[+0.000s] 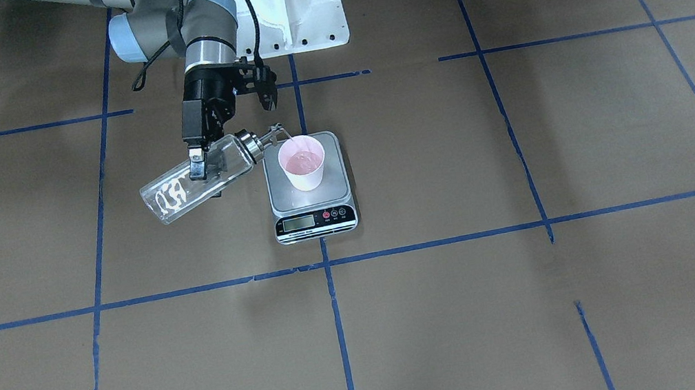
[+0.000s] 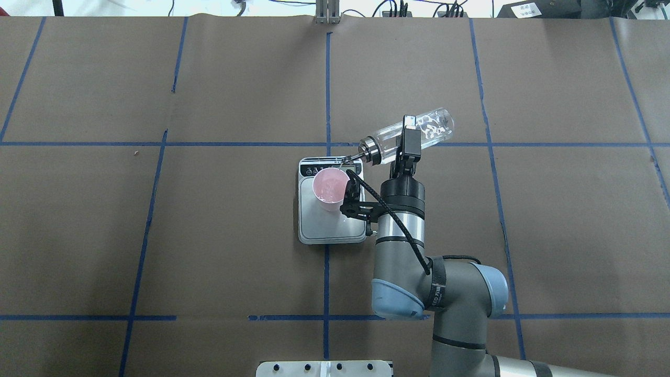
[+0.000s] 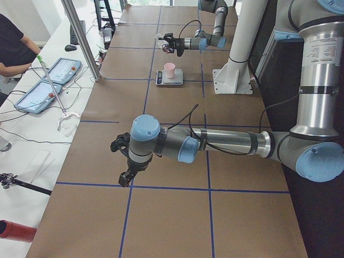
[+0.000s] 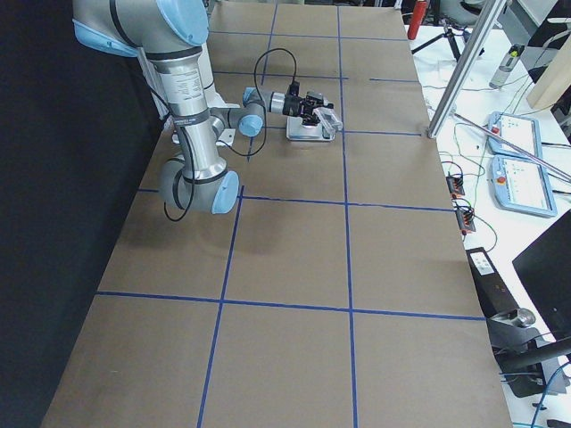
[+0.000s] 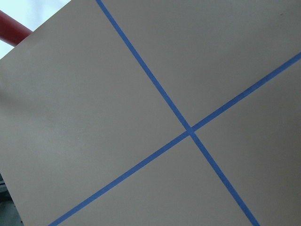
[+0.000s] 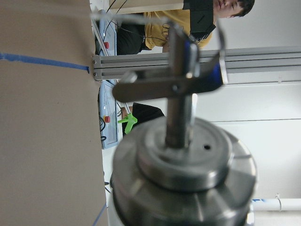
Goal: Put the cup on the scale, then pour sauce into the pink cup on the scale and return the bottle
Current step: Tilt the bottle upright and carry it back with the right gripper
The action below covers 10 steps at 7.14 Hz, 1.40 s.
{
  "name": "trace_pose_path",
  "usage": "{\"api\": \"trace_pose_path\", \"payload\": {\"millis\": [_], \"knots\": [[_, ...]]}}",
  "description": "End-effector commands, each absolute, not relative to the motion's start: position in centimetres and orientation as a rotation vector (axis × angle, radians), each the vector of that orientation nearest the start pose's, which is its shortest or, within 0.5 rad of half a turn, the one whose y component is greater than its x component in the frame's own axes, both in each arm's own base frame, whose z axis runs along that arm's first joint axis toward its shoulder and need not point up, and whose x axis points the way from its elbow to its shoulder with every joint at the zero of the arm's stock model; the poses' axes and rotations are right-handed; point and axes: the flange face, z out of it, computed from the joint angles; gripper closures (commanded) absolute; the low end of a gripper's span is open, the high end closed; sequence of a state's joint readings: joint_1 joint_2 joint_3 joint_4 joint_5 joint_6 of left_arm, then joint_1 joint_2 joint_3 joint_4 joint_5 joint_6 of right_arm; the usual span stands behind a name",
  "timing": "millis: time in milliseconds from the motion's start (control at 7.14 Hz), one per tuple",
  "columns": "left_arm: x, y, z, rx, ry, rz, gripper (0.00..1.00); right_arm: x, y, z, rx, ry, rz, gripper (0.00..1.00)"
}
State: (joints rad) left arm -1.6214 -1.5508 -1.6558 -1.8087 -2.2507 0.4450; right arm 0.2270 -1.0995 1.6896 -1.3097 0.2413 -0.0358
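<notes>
The pink cup (image 1: 303, 163) stands upright on the scale (image 1: 281, 197), towards its rear half. My right gripper (image 1: 203, 165) is shut on the clear glass bottle (image 1: 170, 195), which is tilted close to horizontal. Its silver cap (image 1: 250, 144) and thin spout (image 1: 277, 133) reach over the cup's rim. The cup's inside looks glossy and wet; the clear sauce is hard to make out in the bottle. From overhead, the bottle (image 2: 437, 125) lies right of the cup (image 2: 331, 187). My left gripper (image 3: 124, 178) hangs over bare table far from the scale; I cannot tell whether it is open.
Blue tape lines divide the brown table. The white robot base (image 1: 290, 9) stands just behind the scale. A side bench with teach pendants (image 3: 40, 88) and a seated person (image 3: 13, 48) runs along the operators' side. A metal post (image 3: 80, 37) rises at the table edge.
</notes>
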Motion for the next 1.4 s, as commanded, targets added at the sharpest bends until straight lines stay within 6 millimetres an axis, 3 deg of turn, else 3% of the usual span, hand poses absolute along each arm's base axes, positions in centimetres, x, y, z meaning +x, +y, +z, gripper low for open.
{"api": "trace_pose_path", "payload": {"millis": [0, 280, 840, 981, 1261], "knots": [[-9.7, -49.7, 60.4, 0.457, 0.588, 0.478, 0.0, -52.1, -35.7, 26.0, 1.358, 0.389, -0.431, 1.0], [-9.9, -49.6, 59.9, 0.465, 0.583, 0.476, 0.0, -48.5, -34.6, 24.3, 1.361, 0.123, -0.283, 1.0], [-10.1, -49.6, 59.5, 0.473, 0.581, 0.474, 0.0, -45.2, -33.2, 24.1, 1.253, -0.364, 0.104, 1.0], [-10.2, -49.6, 59.4, 0.476, 0.579, 0.473, 0.0, -44.5, -33.2, 23.7, 1.214, -0.445, 0.158, 1.0], [-10.5, -49.4, 58.8, 0.488, 0.573, 0.47, 0.0, -43.0, -34.9, 25.4, 1.064, -0.585, 0.258, 1.0]]}}
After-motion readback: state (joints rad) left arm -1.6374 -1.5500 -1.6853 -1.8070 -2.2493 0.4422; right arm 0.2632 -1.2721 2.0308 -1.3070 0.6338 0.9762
